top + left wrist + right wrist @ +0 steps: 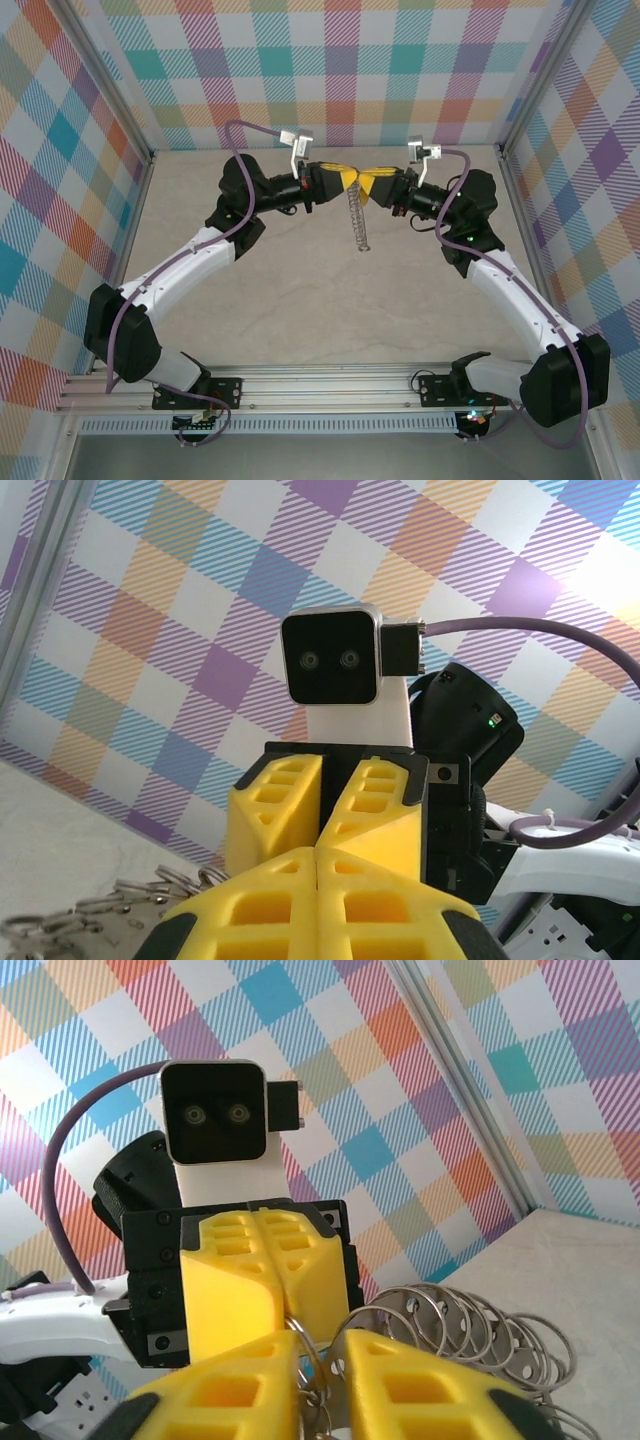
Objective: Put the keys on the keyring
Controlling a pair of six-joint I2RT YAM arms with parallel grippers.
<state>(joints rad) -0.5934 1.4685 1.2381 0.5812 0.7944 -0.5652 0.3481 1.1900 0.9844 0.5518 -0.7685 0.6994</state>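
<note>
The keyring (358, 222) is a string of linked silvery rings hanging from where my two yellow-fingered grippers meet, its end free above the table. My left gripper (353, 181) (318, 855) is shut, and a ring comes out from between its fingertips (283, 1305). Facing it tip to tip, my right gripper (372, 184) (322, 1345) has a narrow gap filled by a ring and a flat metal tab. More rings (480, 1325) fan out to the right, and a few (140, 895) show at lower left. The keys are hidden among the rings.
Both grippers are raised above the far middle of the beige table (300, 290). Checked walls (330, 70) close in the back and both sides. An aluminium rail (330, 385) with the arm bases runs along the near edge.
</note>
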